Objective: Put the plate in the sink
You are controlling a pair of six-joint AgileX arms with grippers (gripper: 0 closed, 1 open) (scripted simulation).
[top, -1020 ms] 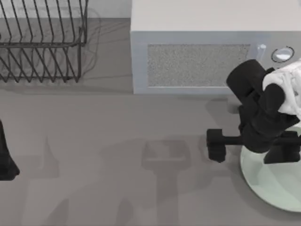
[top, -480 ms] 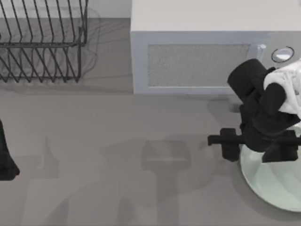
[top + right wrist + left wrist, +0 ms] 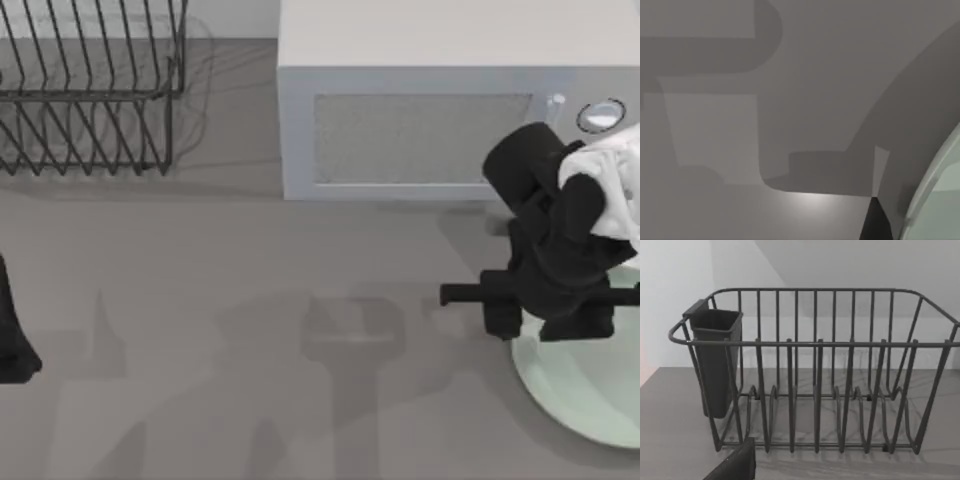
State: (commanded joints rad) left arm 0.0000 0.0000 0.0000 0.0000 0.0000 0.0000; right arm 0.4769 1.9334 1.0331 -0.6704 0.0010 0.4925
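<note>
The plate (image 3: 585,395) was pale mint green on the grey table (image 3: 250,300). The microwave (image 3: 440,100) was light grey with a speckled door, and the wire rack (image 3: 90,90) was dark grey.

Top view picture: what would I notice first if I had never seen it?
Probably the big black right arm, its right gripper hanging just over the left rim of the pale green plate at the table's right edge. Behind it stands a wide grey microwave, and a dark wire dish rack fills the far left corner. The left gripper sits parked at the left edge.
</note>
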